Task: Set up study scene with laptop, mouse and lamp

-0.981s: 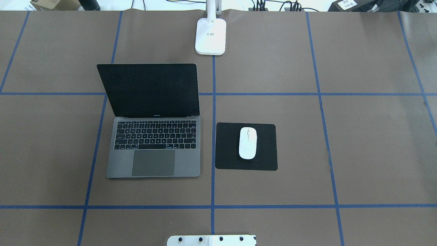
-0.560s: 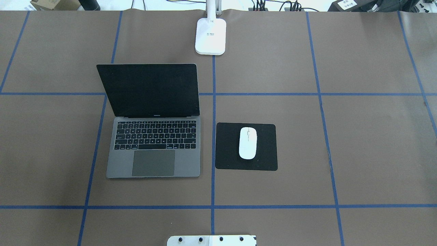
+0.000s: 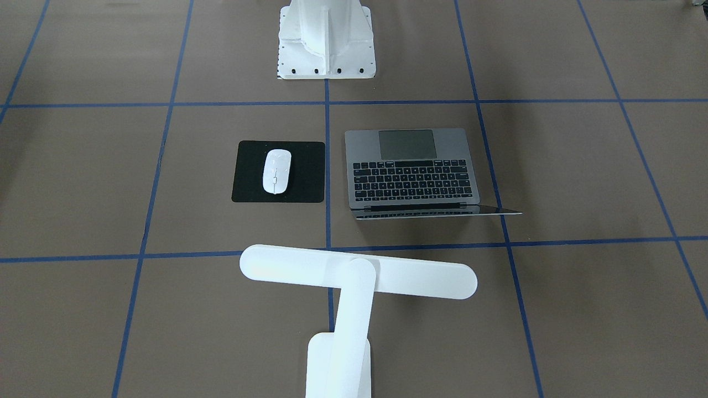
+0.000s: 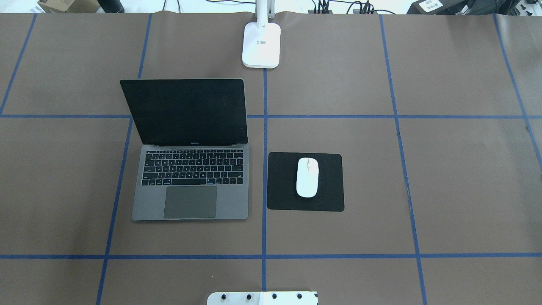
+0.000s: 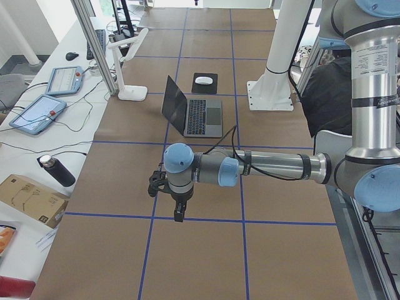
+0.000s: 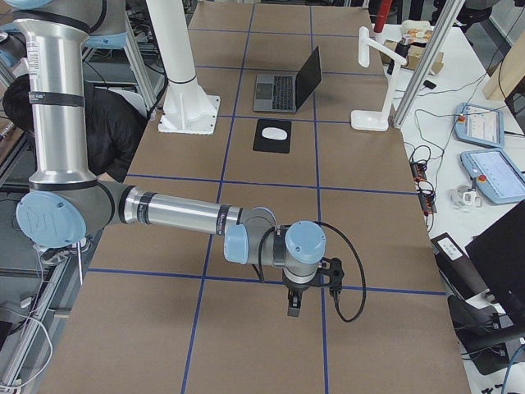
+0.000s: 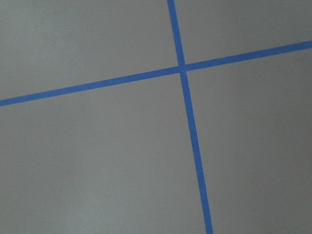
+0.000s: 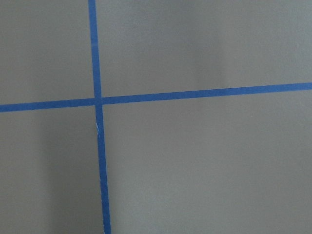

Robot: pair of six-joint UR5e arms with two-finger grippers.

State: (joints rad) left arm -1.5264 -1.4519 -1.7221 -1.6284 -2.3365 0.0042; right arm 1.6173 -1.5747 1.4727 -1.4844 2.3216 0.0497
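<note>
We are looking over a brown surface [image 4: 465,190] gridded with blue tape [image 4: 264,127], and we are judging the study scene as all but finished.

- **Laptop:** The laptop [image 4: 190,186] is sitting open with a dark screen. It is well apart from the left pincer [image 5: 179,215], further in toward the middle of the surface.
- **Lamp:** The lamp [image 3: 354,276] is standing beyond the laptop from the left pincer, at the edge away from the robot.
- **Pad and mouse:** A black pad [image 4: 330,186] is lying just beside the laptop, on the side facing the right pincer [image 6: 294,308] yet well apart from it. The mouse [image 4: 307,177] is resting on the pad.

Neither pincer is touching anything. Each is hanging over bare surface near a tape crossing. Little seems left to do, unless the lamp needs switching on, and we are not able to tell whether it is lit.

The views are sharing the work:

- **Front-facing view:** It is showing the lamp's whole bar head and arm, while the overhead view is catching only the base.
- **Overhead view:** It is showing the laptop screen face-on, while the front-facing view is showing the lid edge-on.
- **Side views:** Only these two are showing the arms.
- **Wrist views:** Both are showing nothing but tape and paper, so we cannot tell whether either pincer is apart or together.
</note>
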